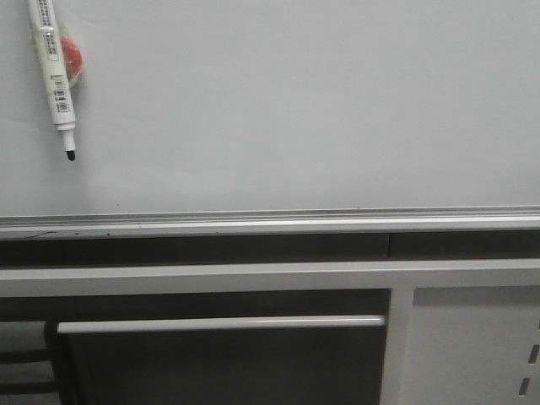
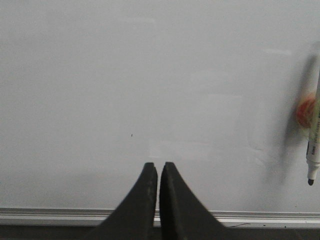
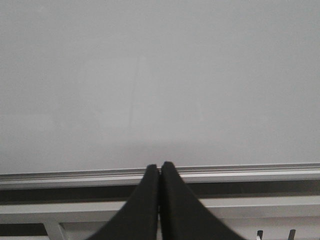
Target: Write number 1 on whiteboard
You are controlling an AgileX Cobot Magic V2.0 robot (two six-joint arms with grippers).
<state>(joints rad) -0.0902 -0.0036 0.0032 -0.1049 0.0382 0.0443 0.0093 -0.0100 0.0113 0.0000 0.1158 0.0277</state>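
while both tools sit pinched empty, we judge the marker [image 1: 56, 74] light, slick; grip mid-barrel against whiteboard [image 1: 321, 110].

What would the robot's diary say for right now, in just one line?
whiteboard: blank, no stroke seen | marker: uncapped, tip down, upper left of board | left claw: shut, empty | right claw: shut, empty

A marker [image 1: 55, 72] hangs against the whiteboard [image 1: 304, 110] near its upper left corner, tip downward, with a small round object [image 1: 74, 57] just behind it. Below the board's bottom rail [image 1: 270, 221] sits a cabinet [image 1: 456, 337], its bar handle [image 1: 219, 323] toward the left.
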